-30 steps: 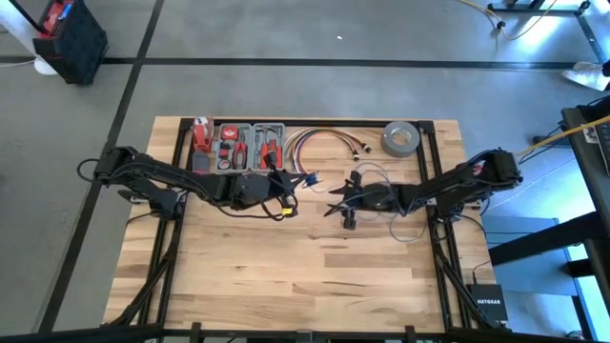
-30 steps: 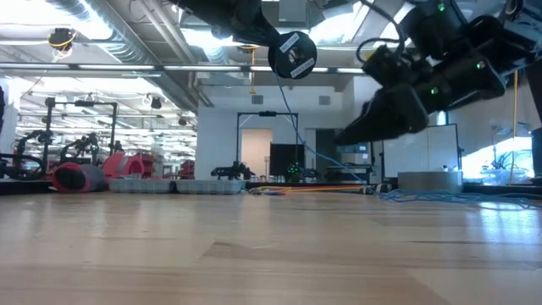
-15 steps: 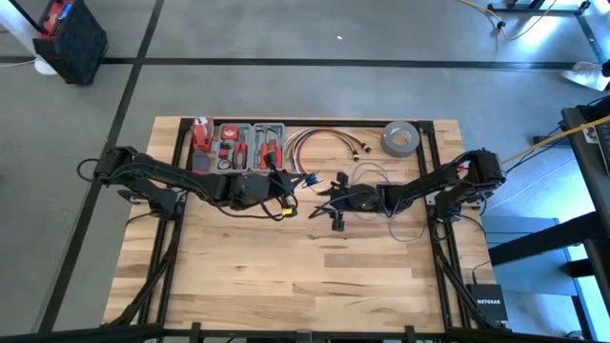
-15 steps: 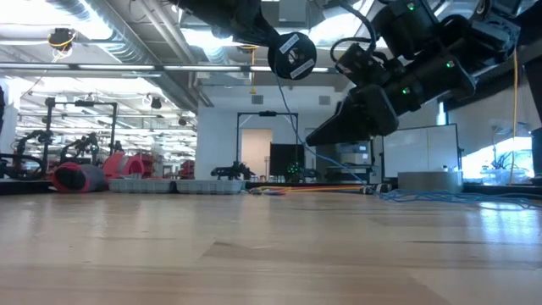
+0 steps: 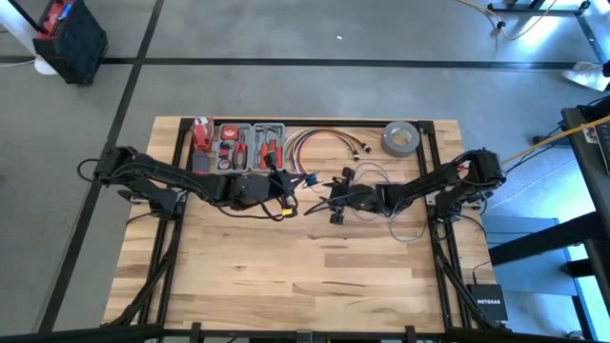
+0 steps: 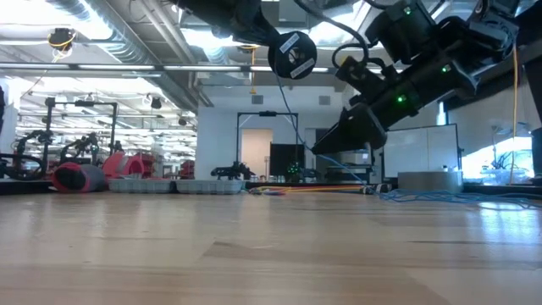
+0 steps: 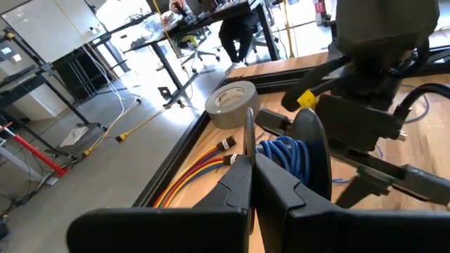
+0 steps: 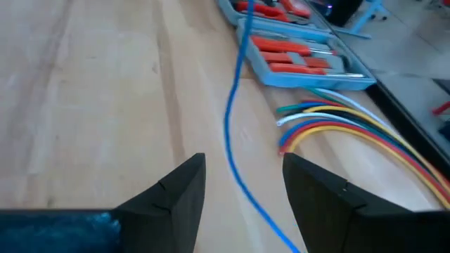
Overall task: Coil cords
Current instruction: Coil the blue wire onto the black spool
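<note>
Right now my left fingers (image 7: 251,184) are pressed shut on the thin rim of a round black disc (image 7: 311,151), holding it raised above the surface (image 5: 286,276), as the low view shows it hanging in the air (image 6: 292,54). A coil of blue wire (image 7: 285,156) sits wound against the disc just beyond my left fingertips, and one strand of it runs down and away toward my right side (image 6: 326,159).

My right fingers (image 8: 242,184) stand wide apart with nothing between the pads; the blue wire (image 8: 235,119) passes through the gap ahead of them without touching either one, as far as I can tell from the blurred wrist view. In the high view my right fingers (image 5: 335,200) point toward my left fingers (image 5: 283,191), the two near each other but apart, both lifted off the wood.

Beyond my right fingers lie the ends of a bundle of red, yellow and white cables (image 8: 330,123), and past them a tray of red-handled tools (image 8: 295,42). Farther past my left fingers sits a grey tape roll (image 7: 230,103) by the edge of the surface. Loose loops of the thin wire (image 5: 405,221) trail on the wood beside my right arm.
</note>
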You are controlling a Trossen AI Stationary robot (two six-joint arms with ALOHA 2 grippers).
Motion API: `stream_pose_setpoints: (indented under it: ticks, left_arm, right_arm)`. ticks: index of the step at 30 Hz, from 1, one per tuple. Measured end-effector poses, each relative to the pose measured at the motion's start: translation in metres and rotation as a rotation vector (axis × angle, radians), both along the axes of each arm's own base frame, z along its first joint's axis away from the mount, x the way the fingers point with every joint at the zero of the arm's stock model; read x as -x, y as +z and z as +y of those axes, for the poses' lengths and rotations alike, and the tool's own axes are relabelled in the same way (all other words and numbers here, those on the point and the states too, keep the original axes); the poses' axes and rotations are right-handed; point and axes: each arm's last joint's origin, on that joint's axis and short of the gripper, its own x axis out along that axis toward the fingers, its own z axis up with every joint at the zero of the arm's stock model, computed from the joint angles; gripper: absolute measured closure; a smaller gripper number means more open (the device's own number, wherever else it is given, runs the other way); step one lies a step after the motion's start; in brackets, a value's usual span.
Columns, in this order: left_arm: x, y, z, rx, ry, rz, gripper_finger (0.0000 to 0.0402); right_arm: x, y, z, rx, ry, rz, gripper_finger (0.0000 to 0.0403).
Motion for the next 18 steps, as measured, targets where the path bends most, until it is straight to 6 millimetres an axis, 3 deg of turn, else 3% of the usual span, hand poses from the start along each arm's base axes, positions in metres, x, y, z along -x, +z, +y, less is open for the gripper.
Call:
stream_pose_setpoints:
  ticks: [5, 13, 18]
  left_arm:
    - [0.000, 0.000, 0.000, 0.000, 0.000, 0.000, 0.0402]
    - [0.000, 0.000, 0.000, -0.001, 0.000, 0.000, 0.0402]
    - [0.000, 0.000, 0.000, -0.002, 0.000, 0.002, 0.0402]
  right_arm:
    - [0.000, 0.000, -0.007, -0.013, 0.002, -0.002, 0.0225]
    - [-0.005, -0.020, -0.009, 0.000, 0.017, 0.048, 0.0318]
    - [-0.003, -0.017, -0.011, 0.073, -0.041, 0.062, 0.0384]
